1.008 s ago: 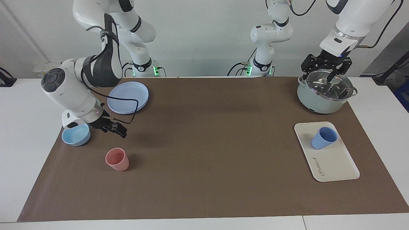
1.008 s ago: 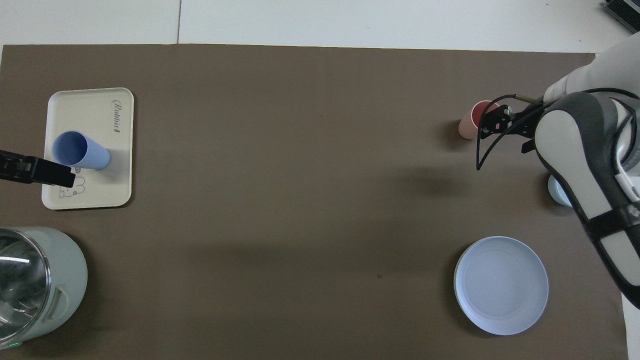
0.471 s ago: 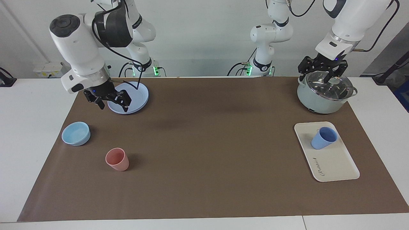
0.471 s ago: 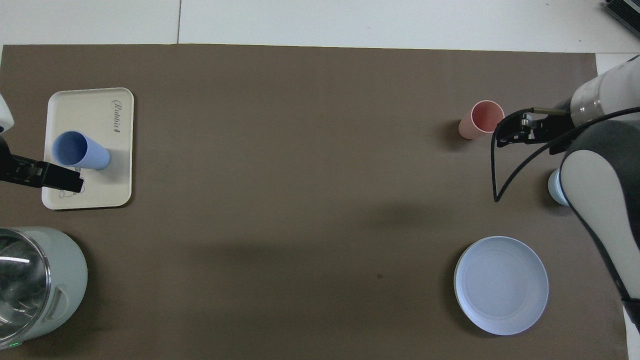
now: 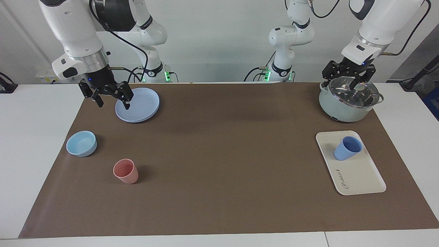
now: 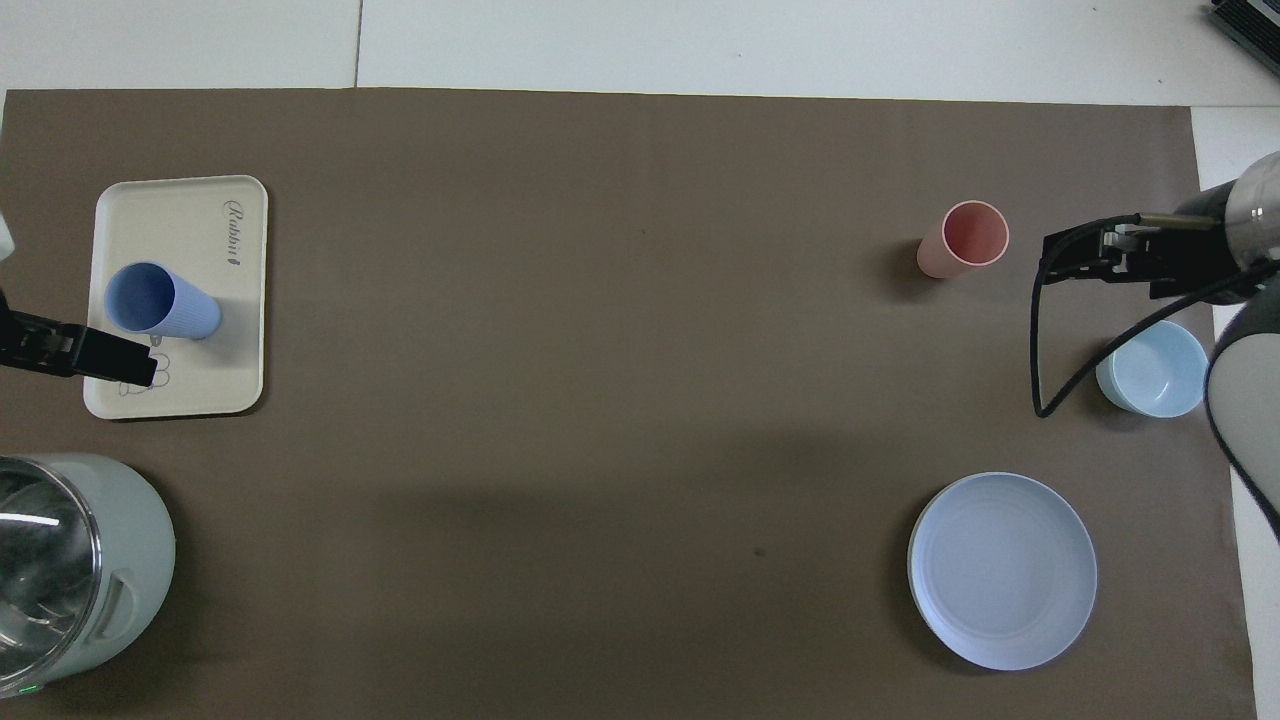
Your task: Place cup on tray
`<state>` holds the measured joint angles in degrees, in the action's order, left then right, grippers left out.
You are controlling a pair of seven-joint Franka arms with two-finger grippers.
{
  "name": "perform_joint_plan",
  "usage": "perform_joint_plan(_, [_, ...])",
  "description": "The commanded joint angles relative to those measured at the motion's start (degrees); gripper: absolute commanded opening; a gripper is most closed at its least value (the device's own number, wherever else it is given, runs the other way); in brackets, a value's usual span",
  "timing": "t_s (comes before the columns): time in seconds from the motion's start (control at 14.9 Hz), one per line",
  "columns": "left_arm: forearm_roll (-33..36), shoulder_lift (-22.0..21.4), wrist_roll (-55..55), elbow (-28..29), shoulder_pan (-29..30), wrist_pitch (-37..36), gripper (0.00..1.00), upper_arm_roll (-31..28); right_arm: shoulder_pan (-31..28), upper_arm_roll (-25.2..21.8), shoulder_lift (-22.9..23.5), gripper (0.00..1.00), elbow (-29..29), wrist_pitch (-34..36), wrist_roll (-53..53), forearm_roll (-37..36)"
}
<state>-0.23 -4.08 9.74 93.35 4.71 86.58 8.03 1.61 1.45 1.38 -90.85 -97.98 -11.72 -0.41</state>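
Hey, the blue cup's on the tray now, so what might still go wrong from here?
1. The cup stands upright near the tray's long rim at the end nearer the robots; a bump to the tray might tip it off.
2. The open left gripper hangs high up near the tray; dropping lower, it may strike the cup.
3. The open right gripper is raised near the pink cup; a low sweep might shove it.
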Motion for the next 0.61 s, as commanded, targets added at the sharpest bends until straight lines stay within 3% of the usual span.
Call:
perform_joint_plan(0.0, [-0.4,-2.0,0.6,2.0,1.0,0.8,1.00,0.5,-0.2,0.6,-1.8,1.00,0.3,-0.2,1.0,-0.6])
perform_joint_plan(0.13, [-0.5,-1.9,0.5,2.0,1.2,1.2,1.00,0.5,-0.3,0.6,-2.2,1.00,-0.4,-0.5,1.6,-0.6])
perform_joint_plan(0.54, [-0.5,-1.9,0.5,2.0,0.6,2.0,1.00,0.5,-0.6,0.5,-3.4,1.00,-0.6,7.8,1.7,-0.2])
